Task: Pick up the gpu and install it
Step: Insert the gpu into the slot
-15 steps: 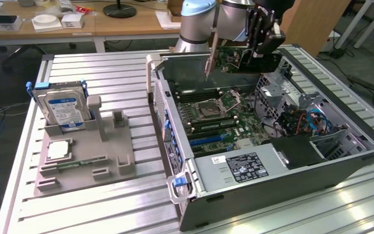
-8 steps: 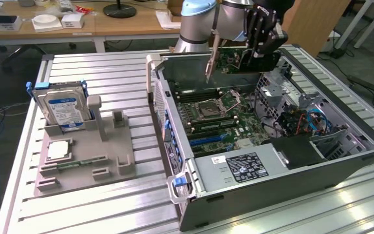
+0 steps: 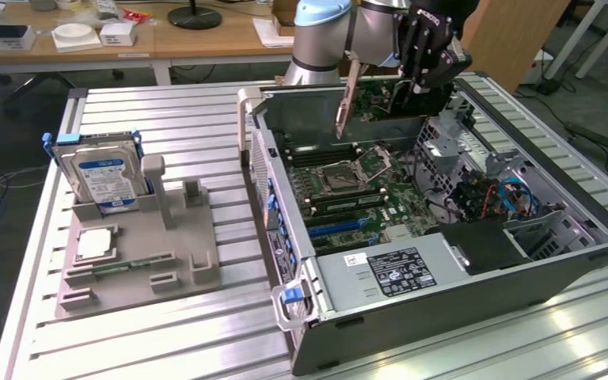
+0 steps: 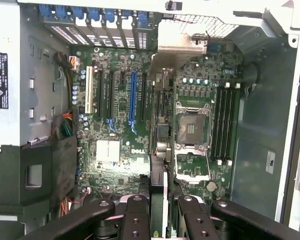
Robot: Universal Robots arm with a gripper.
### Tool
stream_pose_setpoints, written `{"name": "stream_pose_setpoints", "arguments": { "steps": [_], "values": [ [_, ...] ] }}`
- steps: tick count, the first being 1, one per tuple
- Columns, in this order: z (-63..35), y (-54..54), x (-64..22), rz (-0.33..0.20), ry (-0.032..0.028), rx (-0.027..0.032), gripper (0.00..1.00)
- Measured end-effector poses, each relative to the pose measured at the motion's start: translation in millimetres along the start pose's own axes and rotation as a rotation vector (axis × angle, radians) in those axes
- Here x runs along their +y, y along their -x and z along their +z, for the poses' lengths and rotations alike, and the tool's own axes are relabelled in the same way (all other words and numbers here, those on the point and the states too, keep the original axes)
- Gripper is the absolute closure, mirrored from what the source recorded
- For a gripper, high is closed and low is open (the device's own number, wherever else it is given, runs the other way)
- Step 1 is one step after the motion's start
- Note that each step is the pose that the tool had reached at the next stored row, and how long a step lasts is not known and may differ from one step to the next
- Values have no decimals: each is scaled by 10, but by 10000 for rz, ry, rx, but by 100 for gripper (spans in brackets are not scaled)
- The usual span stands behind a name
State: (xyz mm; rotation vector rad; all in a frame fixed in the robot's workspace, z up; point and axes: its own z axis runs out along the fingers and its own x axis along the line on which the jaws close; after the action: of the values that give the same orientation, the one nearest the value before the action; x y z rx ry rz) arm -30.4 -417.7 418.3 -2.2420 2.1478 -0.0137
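The aluminium table [image 3: 167, 119] carries everything, and the open computer case [image 3: 600, 226] lies on its side on it so the motherboard [image 3: 389, 198] faces up at me, which is what lets a card come in from above. On the exterior view's left of the case sits the grey fixture tray [image 3: 177, 261], with the hard drive [image 3: 104, 178] standing upright in its cradle and a narrow green memory stick [image 3: 130, 264] lying flat in a groove; both are parked well apart from the work. The gpu [image 3: 348, 91] is in the air over the far end of the case, held on edge with its metal bracket hanging down toward the board, and I judge that pose is meant to keep its connector edge in line with the slots. The gripper [image 3: 418, 79] has its jaws pinching the card by its flat faces. From the wrist view I see the gpu [image 4: 160, 170] edge-on between the black fingers [image 4: 135, 215], hanging above the board between the long blue expansion slot [image 4: 133, 97] and the CPU socket [image 4: 192, 125]. It is not seated; I cannot tell which slot lies directly under it.
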Motion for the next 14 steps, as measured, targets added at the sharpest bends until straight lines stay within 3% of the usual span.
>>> {"name": "stream_pose_setpoints", "arguments": {
  "steps": [14],
  "values": [
    [5,0,0,-2,0,-1,73]
  ]
}}
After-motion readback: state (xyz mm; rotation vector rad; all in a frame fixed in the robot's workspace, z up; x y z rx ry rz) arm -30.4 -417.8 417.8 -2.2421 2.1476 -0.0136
